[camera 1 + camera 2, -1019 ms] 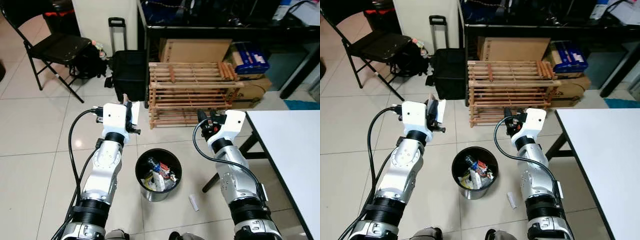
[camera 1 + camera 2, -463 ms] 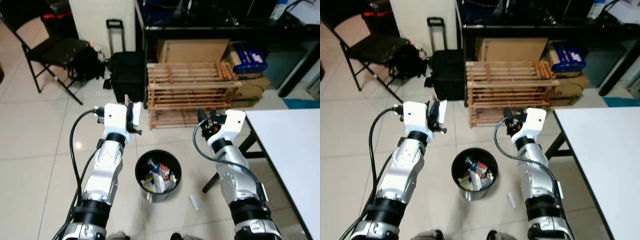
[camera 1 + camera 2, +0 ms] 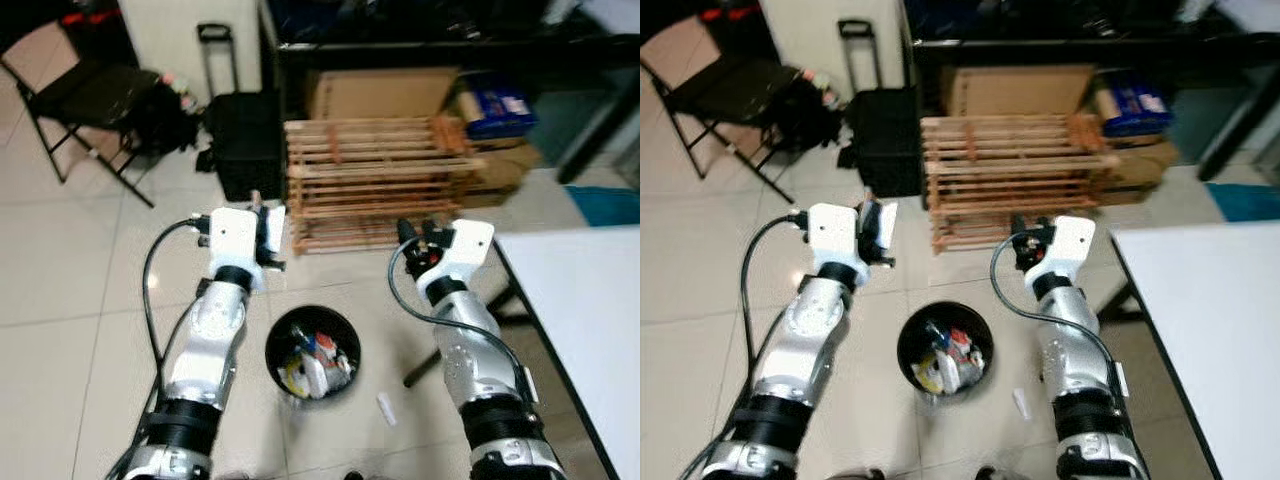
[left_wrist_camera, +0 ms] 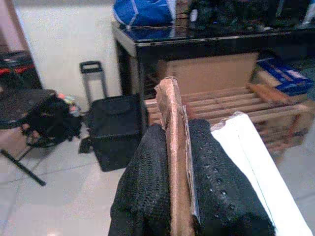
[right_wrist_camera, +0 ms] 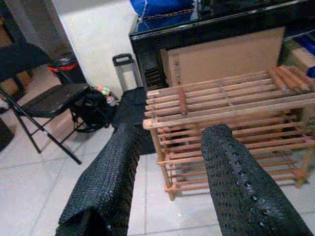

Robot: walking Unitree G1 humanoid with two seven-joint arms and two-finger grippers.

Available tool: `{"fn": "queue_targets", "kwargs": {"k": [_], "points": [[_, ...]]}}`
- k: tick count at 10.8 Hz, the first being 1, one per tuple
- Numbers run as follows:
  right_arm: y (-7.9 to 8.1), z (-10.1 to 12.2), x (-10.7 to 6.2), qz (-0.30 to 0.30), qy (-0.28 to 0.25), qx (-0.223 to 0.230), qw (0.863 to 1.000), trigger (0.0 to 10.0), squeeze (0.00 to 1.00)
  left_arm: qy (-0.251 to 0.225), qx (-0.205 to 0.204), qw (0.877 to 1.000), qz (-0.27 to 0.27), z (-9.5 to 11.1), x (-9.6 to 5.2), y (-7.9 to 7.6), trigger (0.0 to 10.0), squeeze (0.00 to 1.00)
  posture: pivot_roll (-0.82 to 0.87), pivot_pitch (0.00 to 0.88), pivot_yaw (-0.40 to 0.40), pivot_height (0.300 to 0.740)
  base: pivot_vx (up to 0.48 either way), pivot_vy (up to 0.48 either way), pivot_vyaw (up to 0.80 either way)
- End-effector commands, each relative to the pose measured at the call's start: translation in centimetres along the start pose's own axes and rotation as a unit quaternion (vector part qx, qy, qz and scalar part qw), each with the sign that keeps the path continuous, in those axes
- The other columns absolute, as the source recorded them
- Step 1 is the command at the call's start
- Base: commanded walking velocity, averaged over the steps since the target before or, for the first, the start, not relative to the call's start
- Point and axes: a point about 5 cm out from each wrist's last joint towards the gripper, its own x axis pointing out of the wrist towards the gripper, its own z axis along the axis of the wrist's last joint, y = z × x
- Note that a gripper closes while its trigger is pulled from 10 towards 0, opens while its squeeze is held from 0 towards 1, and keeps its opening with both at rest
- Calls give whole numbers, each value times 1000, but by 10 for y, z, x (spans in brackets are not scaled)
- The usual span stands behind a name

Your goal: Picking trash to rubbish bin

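My left gripper point(image 3: 264, 222) is raised at chest height, shut on a flat piece of cardboard point(image 4: 176, 147) with a white sheet beside it. The cardboard point(image 3: 271, 226) stands upright between the black fingers point(image 4: 147, 187). Below and to the right of that gripper, a round black rubbish bin point(image 3: 313, 353) stands on the tiled floor, holding several wrappers. My right gripper point(image 3: 413, 238) is held up on the bin's other side, open, with nothing between its fingers point(image 5: 110, 177). A small white scrap point(image 3: 386, 408) lies on the floor right of the bin.
A wooden slatted rack point(image 3: 375, 175) stands ahead, with cardboard boxes point(image 3: 385, 95) behind it under a black table. A black trolley case point(image 3: 236, 135) and a folding chair point(image 3: 85, 95) are at the left. A white table point(image 3: 590, 320) fills the right side.
The camera has shifted a little, so the background sits higher and slightly left. Both arms keep the same pose; the left still holds the cardboard.
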Motion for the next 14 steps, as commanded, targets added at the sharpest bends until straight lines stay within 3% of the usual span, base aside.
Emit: {"fn": "queue_targets", "kwargs": {"k": [1,5,8,11,12,13,14], "points": [[-5,0,-1,-8,4,1,1000,10000,0,-2,-2,1000,-11,3,2,-6,10000,0,15,106,-62,740,420,0,0],[-5,-1,-1,-9,5,1,1000,10000,0,-2,-2,1000,-21,3,2,-9,10000,0,17,101,-58,740,410,0,0],[-4,-2,-1,-9,6,2,1000,10000,0,2,-3,999,-40,1,0,-15,10000,0,16,103,-55,740,0,0,0],[-6,-2,-1,-13,6,2,1000,10000,0,65,9,996,-64,-31,-5,-18,10000,0,12,105,-56,740,0,0,0],[-6,-2,-1,-12,6,1,1000,10000,0,120,22,989,-85,-58,-6,-22,10000,0,8,105,-59,740,0,0,0],[-6,-2,-1,-11,6,1,1000,10000,0,143,24,985,-91,-67,-7,-24,10000,0,7,105,-59,740,0,0,0],[-6,0,-2,-11,3,0,1000,10000,0,200,21,975,-99,-87,-12,-28,10000,0,-15,111,-58,740,0,0,0]]}}
